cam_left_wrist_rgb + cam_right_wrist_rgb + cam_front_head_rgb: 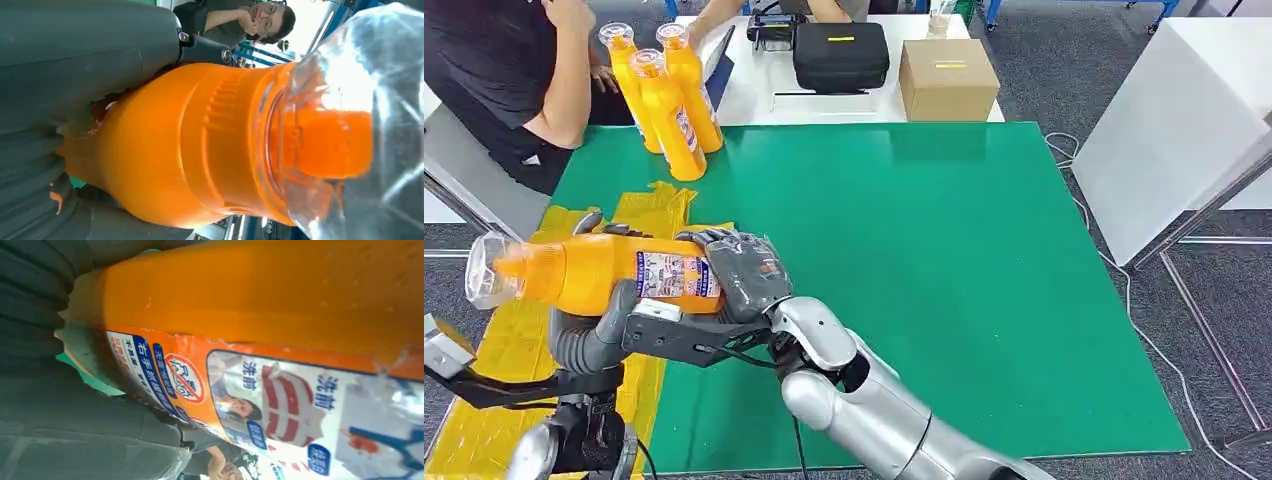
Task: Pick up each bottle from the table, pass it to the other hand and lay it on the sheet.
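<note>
Handover under way: orange bottle (594,275), lower left of frame, grasped by both left hand (584,335) and right hand (744,270) above the bare yellow sheet (514,350); three bottles (669,100) wait upright on the bench (944,260), upper left.

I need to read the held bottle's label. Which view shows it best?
The right wrist view: the label is close up, with its print visible. The head view shows it small on the bottle. The left wrist view shows the bottle's neck and clear cap instead.
</note>
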Action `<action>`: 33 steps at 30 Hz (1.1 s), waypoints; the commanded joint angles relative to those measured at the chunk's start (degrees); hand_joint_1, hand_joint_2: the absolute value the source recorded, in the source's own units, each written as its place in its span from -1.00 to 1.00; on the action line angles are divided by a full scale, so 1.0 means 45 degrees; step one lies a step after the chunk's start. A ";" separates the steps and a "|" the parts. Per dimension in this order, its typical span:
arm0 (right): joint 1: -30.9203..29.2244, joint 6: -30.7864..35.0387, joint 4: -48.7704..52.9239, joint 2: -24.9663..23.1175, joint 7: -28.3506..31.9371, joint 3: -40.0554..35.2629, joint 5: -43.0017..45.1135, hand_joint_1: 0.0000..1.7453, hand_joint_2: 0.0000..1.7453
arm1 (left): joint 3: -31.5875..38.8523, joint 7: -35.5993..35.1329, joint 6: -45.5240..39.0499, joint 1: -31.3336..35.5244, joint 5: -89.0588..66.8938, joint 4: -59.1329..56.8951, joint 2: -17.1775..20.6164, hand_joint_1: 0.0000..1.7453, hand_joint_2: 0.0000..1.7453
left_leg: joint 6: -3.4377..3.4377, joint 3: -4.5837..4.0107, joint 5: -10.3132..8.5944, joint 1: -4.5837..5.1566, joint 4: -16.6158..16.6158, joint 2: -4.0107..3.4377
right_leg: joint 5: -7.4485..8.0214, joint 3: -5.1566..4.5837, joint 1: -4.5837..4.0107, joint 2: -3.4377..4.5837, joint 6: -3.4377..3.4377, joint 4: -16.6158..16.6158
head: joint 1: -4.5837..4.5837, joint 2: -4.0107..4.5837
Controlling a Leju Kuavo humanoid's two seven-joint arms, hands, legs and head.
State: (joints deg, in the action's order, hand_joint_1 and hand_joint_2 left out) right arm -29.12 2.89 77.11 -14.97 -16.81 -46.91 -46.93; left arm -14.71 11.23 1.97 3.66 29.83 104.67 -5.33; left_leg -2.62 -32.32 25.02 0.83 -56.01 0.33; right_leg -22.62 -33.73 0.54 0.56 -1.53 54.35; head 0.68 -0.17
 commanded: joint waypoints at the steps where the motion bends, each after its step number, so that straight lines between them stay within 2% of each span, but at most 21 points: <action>1: -0.0330 -0.0156 -0.0670 0.0532 -0.0060 -0.0625 0.0070 1.00 1.00 | -0.0438 -0.0055 0.0215 0.0516 0.0110 -0.0652 0.0134 1.00 1.00 | 0.0045 0.0065 0.0020 -0.0015 0.0008 0.0026 | -0.0027 0.0078 -0.0014 -0.0041 0.0012 -0.0014 | 0.0000 -0.0005; 5: -0.0116 -0.0089 -0.0416 0.0611 -0.0078 -0.0499 0.0217 1.00 1.00 | -0.0247 -0.0035 0.0223 0.0377 0.0146 -0.0476 0.0086 1.00 1.00 | 0.0047 0.0069 0.0024 -0.0016 0.0007 0.0022 | -0.0030 0.0081 -0.0015 -0.0038 0.0014 -0.0013 | 0.0000 0.0000; 6: -0.0045 0.0077 -0.0237 0.0674 0.0007 -0.0441 0.0213 -0.94 1.00 | -0.0175 -0.0018 0.0176 0.0362 0.0148 -0.0426 0.0057 1.00 1.00 | 0.0035 0.0049 0.0013 -0.0013 0.0012 0.0018 | -0.0017 0.0059 -0.0012 -0.0030 0.0010 -0.0018 | 0.0000 0.0000; 7: -0.0030 -0.0006 -0.0156 0.0711 -0.0037 -0.0343 0.0336 -1.00 1.00 | -0.0139 -0.0025 0.0172 0.0363 0.0153 -0.0383 0.0076 1.00 1.00 | 0.0050 0.0073 0.0027 -0.0021 0.0006 0.0025 | -0.0032 0.0087 -0.0020 -0.0042 0.0014 -0.0016 | 0.0000 -0.0005; 20: -0.0050 -0.0013 -0.0068 0.0777 -0.0037 -0.0265 0.0336 -1.00 1.00 | -0.0090 -0.0027 0.0149 0.0326 0.0153 -0.0355 0.0096 1.00 1.00 | 0.0034 0.0036 0.0012 -0.0013 0.0004 0.0019 | -0.0017 0.0047 -0.0012 -0.0031 0.0011 -0.0010 | 0.0000 0.0000; 21: -0.0010 0.0018 -0.0033 0.0746 -0.0020 -0.0215 0.0386 -1.00 -1.00 | -0.0083 -0.0020 0.0132 0.0298 0.0151 -0.0352 0.0085 1.00 1.00 | 0.0050 0.0066 0.0029 -0.0019 -0.0002 0.0022 | -0.0034 0.0078 -0.0018 -0.0039 0.0016 -0.0005 | 0.0000 0.0000; 26: -0.0060 0.0020 0.0129 0.0798 0.0002 0.0019 0.0385 -1.00 -1.00 | -0.0054 -0.0007 0.0135 0.0208 0.0151 -0.0314 0.0063 1.00 1.00 | 0.0031 0.0032 0.0012 -0.0011 0.0003 0.0015 | -0.0015 0.0042 -0.0011 -0.0026 0.0008 -0.0010 | 0.0000 0.0000; 29: -0.0490 -0.0040 -0.0118 0.0623 -0.0034 0.0195 0.0432 -1.00 -1.00 | 0.0064 -0.0119 -0.0042 0.0681 0.0176 -0.0542 -0.0113 1.00 1.00 | 0.0027 0.0013 0.0007 -0.0009 -0.0007 0.0020 | -0.0012 0.0023 -0.0008 -0.0029 0.0007 0.0002 | 0.0000 0.0000; 33: 0.0035 0.0061 0.1039 0.1207 0.0119 0.0814 0.0457 -1.00 -1.00 | 0.0726 0.0039 -0.0442 0.0667 -0.0526 -0.0501 -0.0099 1.00 1.00 | 0.0024 0.0013 0.0004 -0.0009 -0.0003 0.0022 | -0.0009 0.0025 -0.0008 -0.0030 0.0006 -0.0003 | 0.0000 -0.0004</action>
State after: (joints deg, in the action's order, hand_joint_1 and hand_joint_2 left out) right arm -28.38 3.04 77.77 -13.62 -16.85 -46.60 -45.40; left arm -14.53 10.99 1.88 4.01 30.47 104.52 -5.44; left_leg -2.62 -32.32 25.02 0.83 -56.01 0.33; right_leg -22.62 -33.73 0.54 0.56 -1.53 54.35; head 0.68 -0.19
